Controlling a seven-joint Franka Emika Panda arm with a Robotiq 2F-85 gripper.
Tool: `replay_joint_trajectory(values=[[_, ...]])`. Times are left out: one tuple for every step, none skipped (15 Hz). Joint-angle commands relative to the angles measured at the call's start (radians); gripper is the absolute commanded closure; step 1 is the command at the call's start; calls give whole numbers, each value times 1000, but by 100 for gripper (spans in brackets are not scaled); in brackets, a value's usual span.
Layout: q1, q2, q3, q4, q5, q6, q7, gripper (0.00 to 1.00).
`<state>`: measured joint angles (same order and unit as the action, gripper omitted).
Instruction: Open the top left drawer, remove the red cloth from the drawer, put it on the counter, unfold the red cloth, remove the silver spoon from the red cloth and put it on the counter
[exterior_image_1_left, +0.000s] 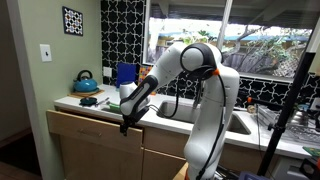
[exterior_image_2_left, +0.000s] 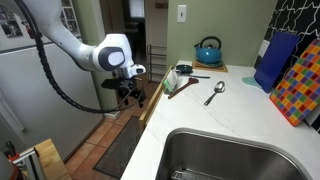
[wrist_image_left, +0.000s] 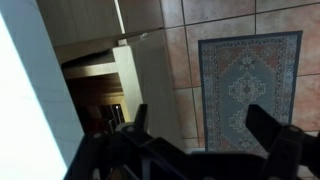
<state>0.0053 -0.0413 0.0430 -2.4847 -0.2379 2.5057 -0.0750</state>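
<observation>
My gripper (exterior_image_2_left: 131, 92) hangs just off the counter's front edge, in front of the top left drawer (exterior_image_1_left: 100, 128). In the wrist view its two dark fingers (wrist_image_left: 203, 128) are spread apart with nothing between them, only floor below. The drawer (wrist_image_left: 92, 92) shows to the left of the fingers, pulled out, with a dark inside. A silver spoon (exterior_image_2_left: 215, 92) lies on the white counter (exterior_image_2_left: 190, 115). No red cloth shows in any view.
A teal kettle (exterior_image_2_left: 208, 50) stands at the counter's far end, with a dark-handled utensil (exterior_image_2_left: 183, 86) and a small cup beside it. A blue board (exterior_image_2_left: 275, 60) and a checkered board (exterior_image_2_left: 300, 85) lean on the wall. There is a sink (exterior_image_2_left: 230, 155) and a floor rug (wrist_image_left: 250, 75).
</observation>
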Motion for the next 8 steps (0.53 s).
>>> replay_joint_trajectory(values=[[-10, 67, -20, 39, -75, 47, 58, 0], [-10, 77, -25, 45, -94, 61, 69, 0], [-8, 89, -31, 52, -118, 67, 83, 0], [-6, 102, -35, 59, -131, 74, 92, 0], [-5, 114, -40, 66, -162, 76, 114, 0], [-4, 125, -44, 71, -171, 78, 120, 0], [-2, 134, -47, 75, -182, 79, 130, 0], [-2, 144, -48, 78, -174, 81, 127, 0]])
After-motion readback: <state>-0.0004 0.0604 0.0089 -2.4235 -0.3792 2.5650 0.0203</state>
